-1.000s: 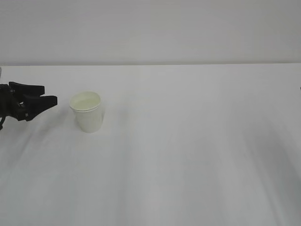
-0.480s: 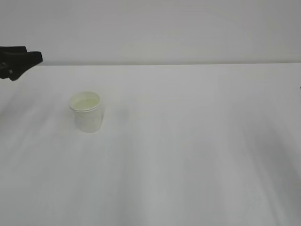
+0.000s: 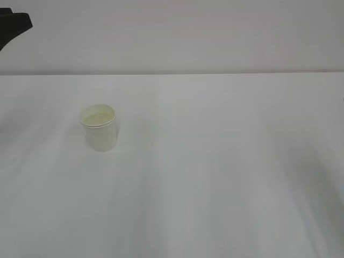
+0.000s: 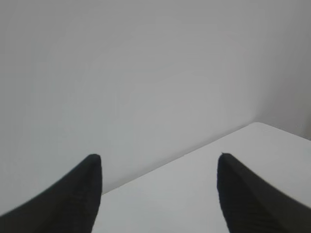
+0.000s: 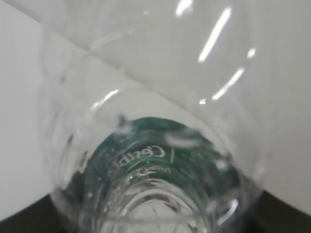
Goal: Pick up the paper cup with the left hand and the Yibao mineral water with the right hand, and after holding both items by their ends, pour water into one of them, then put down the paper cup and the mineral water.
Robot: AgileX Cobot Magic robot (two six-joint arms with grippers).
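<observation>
Exterior view: the paper cup (image 3: 98,128) stood upright and alone on the white table (image 3: 215,172), its cream inside showing, while only a black corner of the left hand (image 3: 13,24) showed at the frame's top-left edge, raised well above the cup and apart from it. The left wrist view showed that pincer (image 4: 158,160) spread wide with nothing between its two dark fingertips (image 4: 92,167), looking at a blank wall and a table corner, the cup nowhere ahead of it.

The right hand was absent from the exterior view. In its own wrist view the Yibao mineral water (image 5: 150,160) filled the frame, clear ribbed plastic with the green label visible through it, lying directly ahead of the pincer; dark jaw edges flanked the bottle at the frame's bottom corners, so the pincer appeared to be pinching it by one end.

The risk, as judged here: the bottle has no cap, and tilting or jolting it off-table could spill any water left inside. The light cup would tip if clipped.
</observation>
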